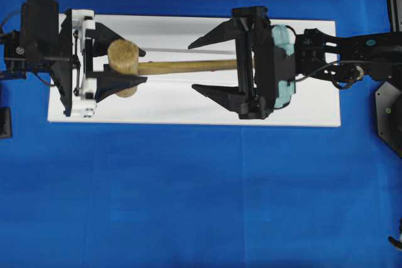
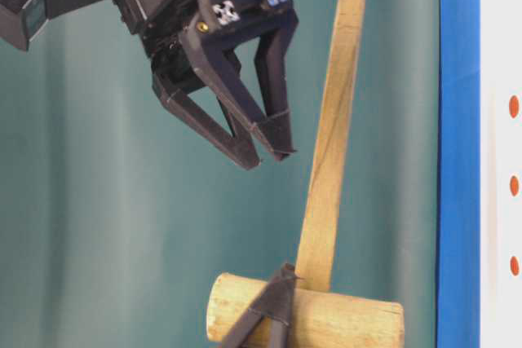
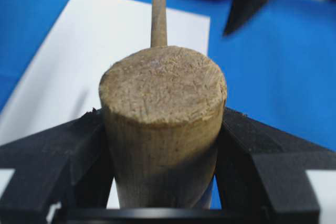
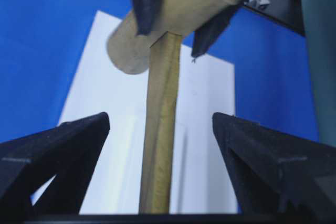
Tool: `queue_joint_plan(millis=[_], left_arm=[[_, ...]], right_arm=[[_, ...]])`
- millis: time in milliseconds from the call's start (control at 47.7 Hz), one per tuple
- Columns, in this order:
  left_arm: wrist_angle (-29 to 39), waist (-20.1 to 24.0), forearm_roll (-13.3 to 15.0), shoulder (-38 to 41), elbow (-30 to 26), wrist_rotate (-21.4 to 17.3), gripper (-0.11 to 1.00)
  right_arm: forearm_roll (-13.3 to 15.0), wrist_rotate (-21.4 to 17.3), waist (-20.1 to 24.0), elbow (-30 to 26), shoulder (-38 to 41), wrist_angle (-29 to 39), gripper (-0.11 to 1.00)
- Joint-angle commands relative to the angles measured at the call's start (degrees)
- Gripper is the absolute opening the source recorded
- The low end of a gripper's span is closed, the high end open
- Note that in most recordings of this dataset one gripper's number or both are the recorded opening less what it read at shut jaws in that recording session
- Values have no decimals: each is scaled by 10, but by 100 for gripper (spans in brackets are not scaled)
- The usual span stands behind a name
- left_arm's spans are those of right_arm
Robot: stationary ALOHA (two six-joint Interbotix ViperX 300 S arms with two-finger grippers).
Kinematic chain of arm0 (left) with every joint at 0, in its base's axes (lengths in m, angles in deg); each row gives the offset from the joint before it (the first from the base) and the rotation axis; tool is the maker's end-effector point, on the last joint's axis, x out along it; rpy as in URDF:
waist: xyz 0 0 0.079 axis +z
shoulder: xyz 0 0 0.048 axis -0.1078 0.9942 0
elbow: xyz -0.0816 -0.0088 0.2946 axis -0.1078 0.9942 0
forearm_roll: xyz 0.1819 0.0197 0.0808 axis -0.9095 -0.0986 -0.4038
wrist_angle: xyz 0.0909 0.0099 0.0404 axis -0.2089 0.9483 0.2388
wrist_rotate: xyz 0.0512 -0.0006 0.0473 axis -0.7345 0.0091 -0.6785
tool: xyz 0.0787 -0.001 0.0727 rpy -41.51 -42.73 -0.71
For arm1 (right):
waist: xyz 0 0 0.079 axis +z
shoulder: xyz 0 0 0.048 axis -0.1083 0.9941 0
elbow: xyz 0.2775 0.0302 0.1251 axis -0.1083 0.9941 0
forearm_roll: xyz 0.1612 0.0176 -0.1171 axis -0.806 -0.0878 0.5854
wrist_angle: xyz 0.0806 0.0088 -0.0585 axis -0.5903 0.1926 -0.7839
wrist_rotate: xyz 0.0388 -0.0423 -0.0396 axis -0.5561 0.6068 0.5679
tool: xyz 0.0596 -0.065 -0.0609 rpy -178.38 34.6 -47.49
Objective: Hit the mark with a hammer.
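A: The hammer (image 3: 163,124) looks like pale raw wood, its end face rough and fibrous, the handle smoother.

B: And the board (image 1: 188,108)?

A: Smooth, matt white, lying on blue cloth (image 1: 188,199). Both the left gripper (image 1: 119,62) and right gripper (image 1: 204,67) look like matt black plastic.

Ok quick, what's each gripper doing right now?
Left gripper: shut on the hammer head.
Right gripper: open, jaws either side of the handle, not gripping.
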Motion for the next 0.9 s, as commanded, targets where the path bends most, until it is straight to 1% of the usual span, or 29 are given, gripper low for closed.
queue_joint_plan(millis=[0,84,168,294,377,503,608,881], left_arm=[[-2,-9,-1,-8,-11,-43,45],[0,-14,0,-11,-11,-76,45],[2,-17,0,-12,-12,-92,45],[2,-17,0,-12,-12,-93,45],[2,-17,1,-12,-13,-93,45],[2,-17,1,-12,-16,-93,45],[1,-17,1,-12,-18,-93,45],[1,-17,1,-13,-18,-92,45]], right_arm=[[-3,-14,2,-4,-12,0,94],[-3,-31,2,-5,-12,5,94],[-3,-42,2,-5,-11,11,94],[-6,-61,2,-6,-2,18,94],[-7,-81,2,-4,15,15,94],[-7,-98,2,-5,47,13,94],[-7,-104,2,-7,66,6,94],[-7,-105,2,-5,70,-26,92]])
